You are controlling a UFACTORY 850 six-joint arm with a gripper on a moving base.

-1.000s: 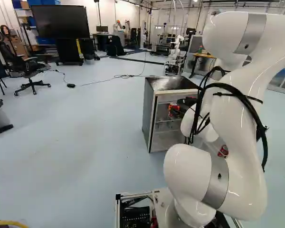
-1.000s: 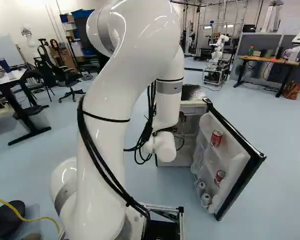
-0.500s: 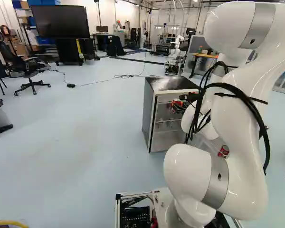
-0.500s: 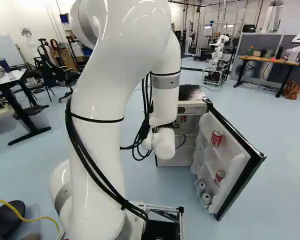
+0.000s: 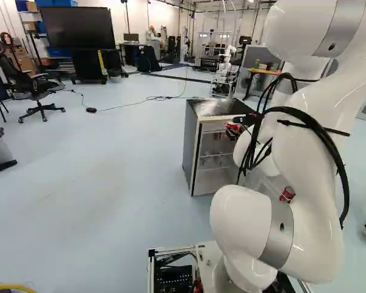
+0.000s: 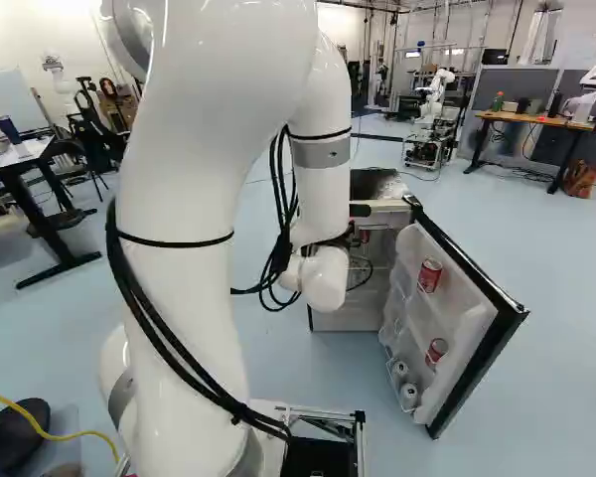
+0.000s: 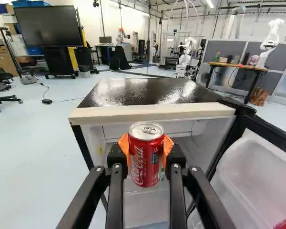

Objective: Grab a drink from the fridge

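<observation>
Grab's prob. done: jaws hold can (image 7: 145,160) by fridge (image 5: 195,146), right of ctr., left base view; next, back clear.

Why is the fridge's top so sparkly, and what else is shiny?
Wrist view: pale patches on the fridge's dark top, probably reflected room light, and a gleam on the can's metal lid; left base view: whitish glare on that same top, and small bright streaks on the white arm.

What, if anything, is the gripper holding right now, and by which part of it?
A red soda can, held upright by its sides around the middle of its body, between the two fingers' orange pads.
</observation>
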